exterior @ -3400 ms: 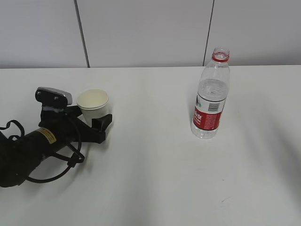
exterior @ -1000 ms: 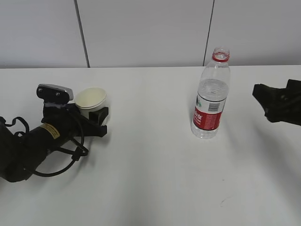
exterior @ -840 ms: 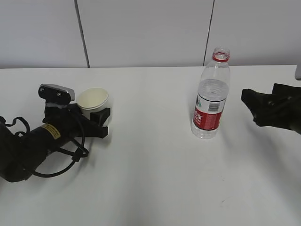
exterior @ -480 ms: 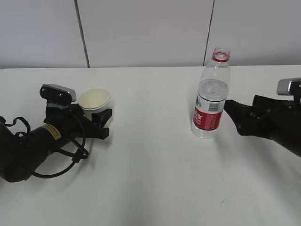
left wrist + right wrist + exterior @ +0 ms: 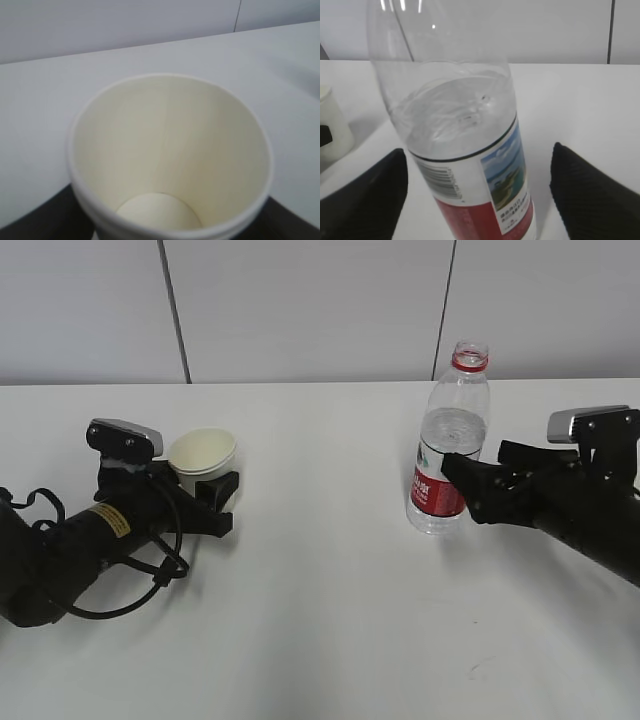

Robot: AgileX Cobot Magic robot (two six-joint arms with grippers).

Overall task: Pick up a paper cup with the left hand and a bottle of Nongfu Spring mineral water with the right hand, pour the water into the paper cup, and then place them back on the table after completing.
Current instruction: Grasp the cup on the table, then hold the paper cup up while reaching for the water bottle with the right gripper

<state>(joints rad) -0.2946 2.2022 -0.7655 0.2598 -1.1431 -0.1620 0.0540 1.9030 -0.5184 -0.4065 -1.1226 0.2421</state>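
Note:
The white paper cup is empty and upright at the left of the table. My left gripper, on the yellow-labelled arm, is shut on its lower wall; in the left wrist view the cup fills the frame, with dark fingers at both bottom corners. The uncapped bottle with a red label stands at the right, clear water about two thirds up. My right gripper is open, its jaws on either side of the bottle with gaps, near label height.
A grey panelled wall runs behind the table's far edge. A black cable loops beside the left arm. The cup also shows at the left edge of the right wrist view.
My right arm has come in from the right edge, and its open jaws now flank the bottle. My left gripper and the cup have shifted slightly to the right.

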